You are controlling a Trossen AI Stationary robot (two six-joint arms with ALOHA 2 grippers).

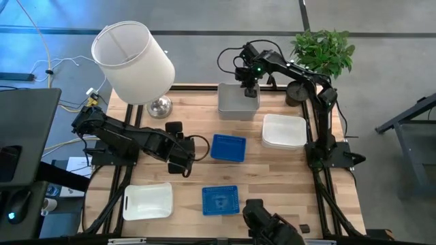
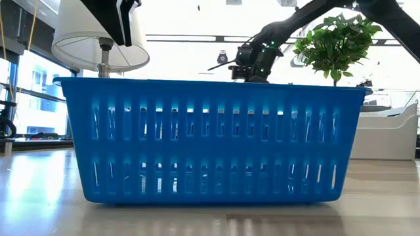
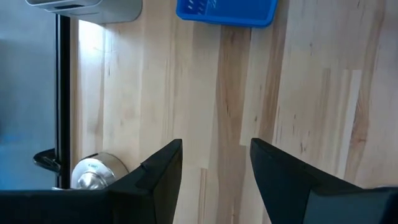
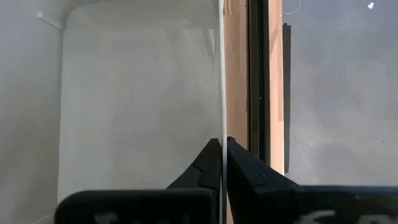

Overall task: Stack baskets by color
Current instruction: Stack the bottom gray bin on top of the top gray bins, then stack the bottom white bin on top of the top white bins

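Five basket positions are recorded in the high view: a grey basket [image 1: 238, 101] at the desk's [image 1: 197, 116] far edge, a white stack [image 1: 284, 131] beside it, two blue baskets [image 1: 227, 147] [image 1: 221, 200] mid-desk and near, a white basket [image 1: 147, 201] at the near left; the right gripper [image 1: 249, 88] is set on the grey basket's rim, the left gripper [image 1: 182, 163] beside the lamp [image 1: 134, 61]. Low view: a blue basket [image 2: 210, 141] fills the foreground. Left wrist view: jaws stand wide apart, holding nothing, above bare wood. Right wrist view: jaws are clamped on the grey basket's wall [image 4: 221, 74].
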